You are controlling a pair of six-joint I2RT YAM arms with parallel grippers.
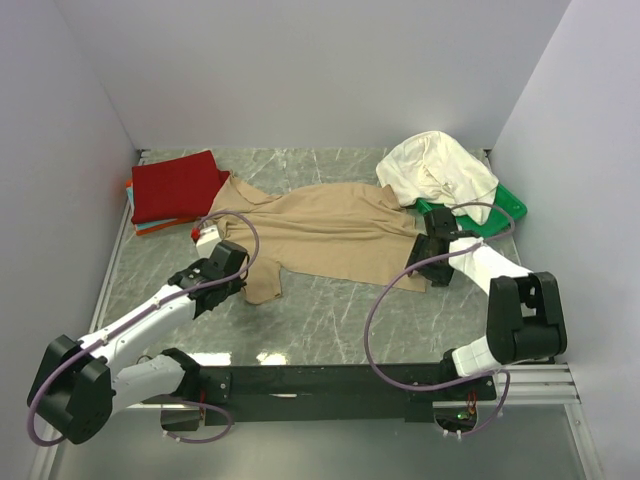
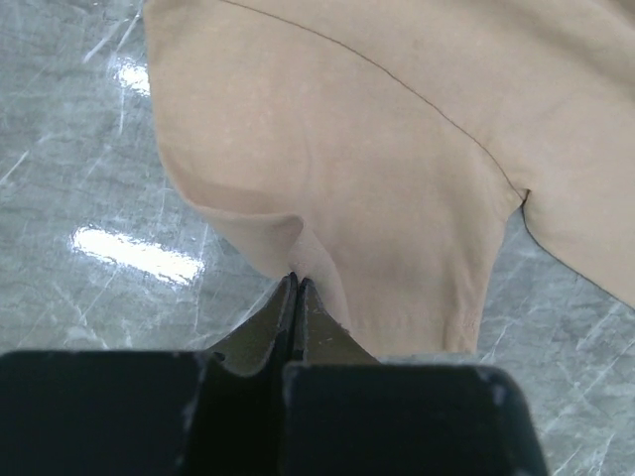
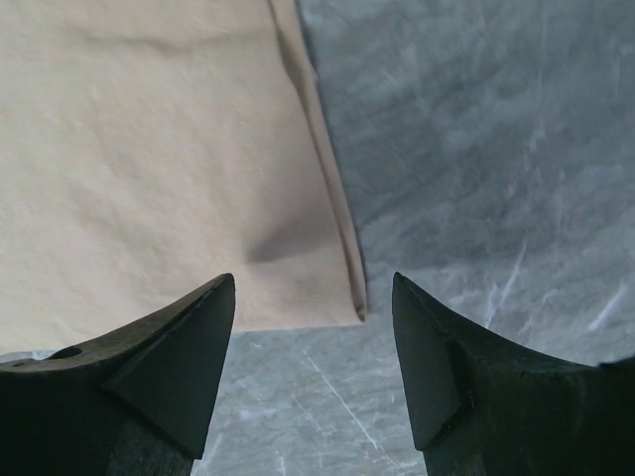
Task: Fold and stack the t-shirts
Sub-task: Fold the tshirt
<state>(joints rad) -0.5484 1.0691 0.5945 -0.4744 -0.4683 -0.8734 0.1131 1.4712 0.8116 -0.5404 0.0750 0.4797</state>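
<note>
A tan-beige t-shirt point(image 1: 320, 235) lies spread on the marble table point(image 1: 330, 310). My left gripper point(image 1: 243, 278) is at its near-left sleeve, jaws shut, tips pinching the sleeve's edge point(image 2: 296, 280), where the cloth point(image 2: 377, 149) puckers. My right gripper point(image 1: 420, 265) is open at the shirt's right hem. In the right wrist view the hem corner point(image 3: 347, 302) lies between the spread fingers point(image 3: 313, 283). A folded deep red t-shirt point(image 1: 175, 185) lies at the back left on thin orange and teal ones point(image 1: 150, 228). A cream-white t-shirt point(image 1: 435, 170) is bunched at the back right.
A green plastic tray point(image 1: 503, 213) sits under the cream-white shirt at the back right. A small white object point(image 1: 206, 238) lies beside the tan shirt's left side. Grey walls close in the table on three sides.
</note>
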